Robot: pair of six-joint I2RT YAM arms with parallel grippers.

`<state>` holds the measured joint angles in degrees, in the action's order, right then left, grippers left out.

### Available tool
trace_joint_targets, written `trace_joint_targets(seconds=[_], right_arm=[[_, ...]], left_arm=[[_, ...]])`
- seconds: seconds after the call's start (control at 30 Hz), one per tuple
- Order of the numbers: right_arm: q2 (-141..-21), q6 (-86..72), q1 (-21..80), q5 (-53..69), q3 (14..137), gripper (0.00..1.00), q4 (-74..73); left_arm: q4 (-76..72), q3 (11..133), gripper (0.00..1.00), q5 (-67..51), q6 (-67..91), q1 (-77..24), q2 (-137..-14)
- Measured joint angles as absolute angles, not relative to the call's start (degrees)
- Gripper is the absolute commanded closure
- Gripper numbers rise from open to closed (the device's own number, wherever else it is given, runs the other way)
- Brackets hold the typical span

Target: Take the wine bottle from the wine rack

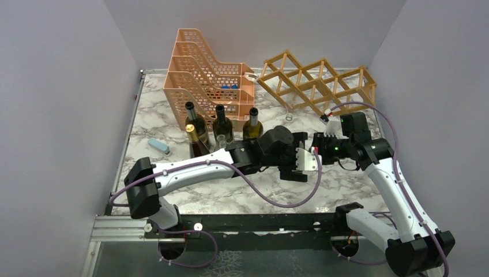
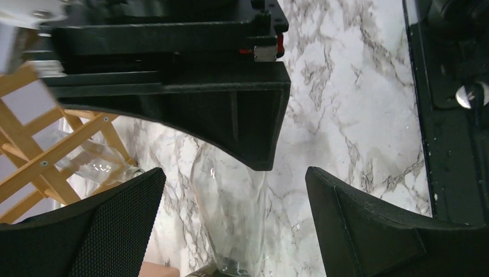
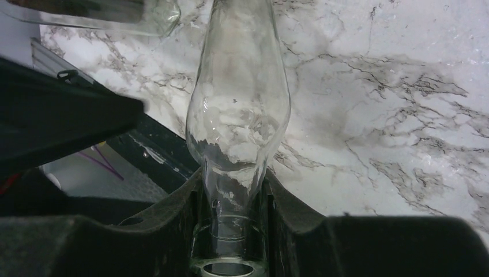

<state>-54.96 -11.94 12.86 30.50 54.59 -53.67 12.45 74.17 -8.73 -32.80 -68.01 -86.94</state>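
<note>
Marble table [image 1: 346, 186], wine bottle [image 3: 239, 115] in right gripper [image 3: 233, 210]

A white desk [image 1: 242, 196] veined with grey marble, seen from above. At its back left stands an orange perforated tray organizer [image 1: 202, 75] with stepped tiers. At the back right stands a light wooden wine rack [image 1: 317, 81] of diamond-shaped cells. Just in front of the organizer, 3 dark green bottles [image 1: 222, 124] stand upright in a row, and a 4th, the gold-capped bottle [image 1: 193, 141], stands nearer. A small blue-grey block [image 1: 158, 145] lies apart, near the left edge.
</note>
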Motion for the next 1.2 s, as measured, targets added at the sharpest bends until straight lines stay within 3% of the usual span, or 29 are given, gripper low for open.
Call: trace_joint_targets(seconds=[0.13,0.37,0.5,0.6,0.93,1.2], right_arm=[[-54.1,-11.9,13.7,30.5,54.6,0.99,-53.7],[-53.7,-11.9,14.9,30.5,54.6,0.98,-53.7],[-53.6,-11.9,15.3,30.5,54.6,0.98,-53.7],[-53.7,-12.1,15.4,29.7,54.6,0.98,-53.7],[-53.7,-11.9,15.8,29.7,54.6,0.93,-53.6],[-53.6,-12.0,16.1,28.5,55.2,0.42,-53.7]], left_arm=[[15.3,77.4,0.02,-8.0,-35.3,-68.0,-92.2],[18.0,80.0,0.13,-6.3,-38.7,-68.0,-97.0],[19.2,80.0,0.05,-5.5,-39.9,-67.9,-98.0],[19.9,80.0,0.05,-4.8,-40.6,-67.5,-98.5],[20.5,80.1,0.49,-4.6,-41.4,-66.1,-98.8],[19.6,79.8,0.59,-4.6,-38.1,-66.0,-98.5]])
